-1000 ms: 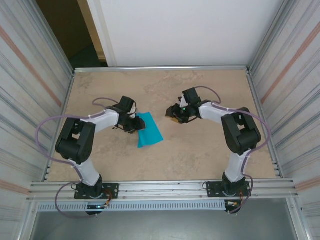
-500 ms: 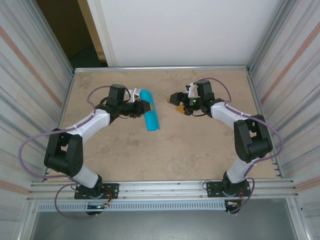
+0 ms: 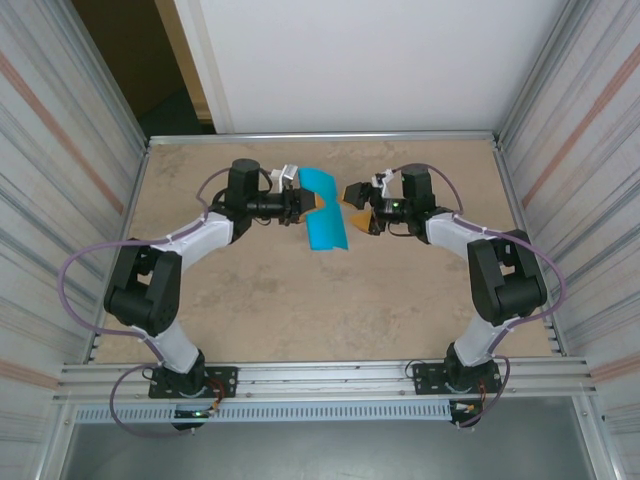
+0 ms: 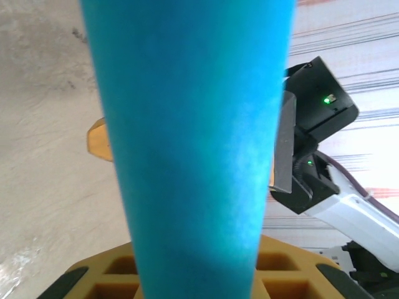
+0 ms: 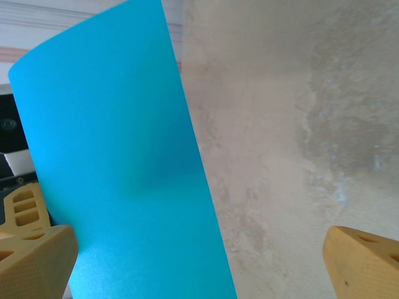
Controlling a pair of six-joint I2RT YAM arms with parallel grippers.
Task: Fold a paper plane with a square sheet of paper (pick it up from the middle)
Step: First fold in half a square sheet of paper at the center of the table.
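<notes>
The square sheet of paper (image 3: pixel 326 215) is bright teal and bowed, held off the table at the back centre. My left gripper (image 3: pixel 302 205) is shut on its left side; in the left wrist view the sheet (image 4: pixel 193 137) rises straight out of the left gripper (image 4: pixel 198 280). My right gripper (image 3: pixel 358 206) faces it from the right, open wide, with its fingers (image 5: pixel 37 255) apart. In the right wrist view the sheet (image 5: pixel 118 187) stands just inside the left finger of the right gripper (image 5: pixel 199 258), with bare table behind. The paper plane is out of view.
The tan table (image 3: pixel 330 300) is boxed in by striped walls (image 3: pixel 70 180) left and right and a white panel (image 3: pixel 360 60) at the back. An aluminium rail (image 3: pixel 330 375) runs along the near edge by the arm bases.
My left gripper carried the sheet up off the table, toward the back and right. My right gripper opened wide and moved in beside the sheet.
</notes>
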